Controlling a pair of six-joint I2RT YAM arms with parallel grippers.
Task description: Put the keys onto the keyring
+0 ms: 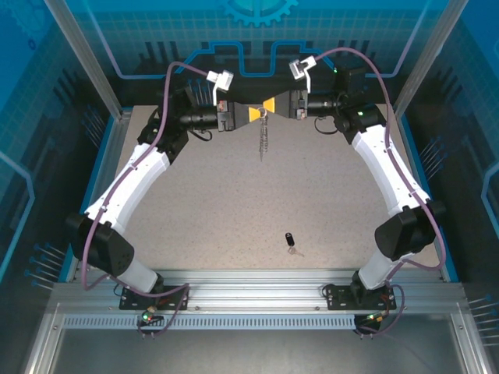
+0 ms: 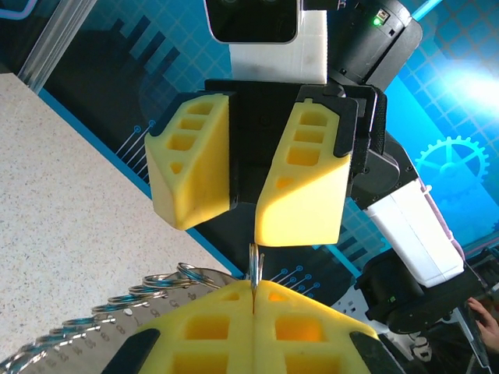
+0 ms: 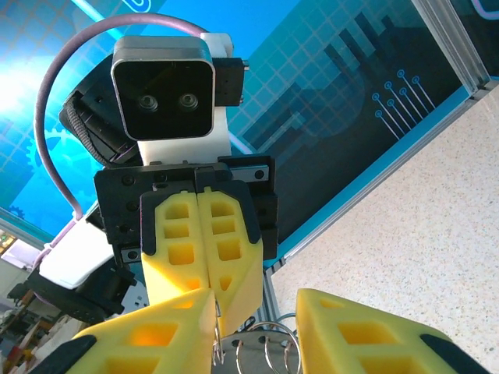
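The left fingers (image 2: 210,327) are pressed together, pinching the keyring (image 2: 255,269) edge-on above the far middle of the bench (image 1: 327,202). Its ring-edged metal plate hangs down. The right fingers (image 2: 187,164) face them, spread apart at the ring. The key (image 1: 290,240) lies well apart, near the front edge.

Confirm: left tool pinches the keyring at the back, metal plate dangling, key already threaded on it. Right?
No. The key is not threaded: the top view shows it lying loose on the table near the arm bases. The left tool does pinch the keyring, metal plate dangling.
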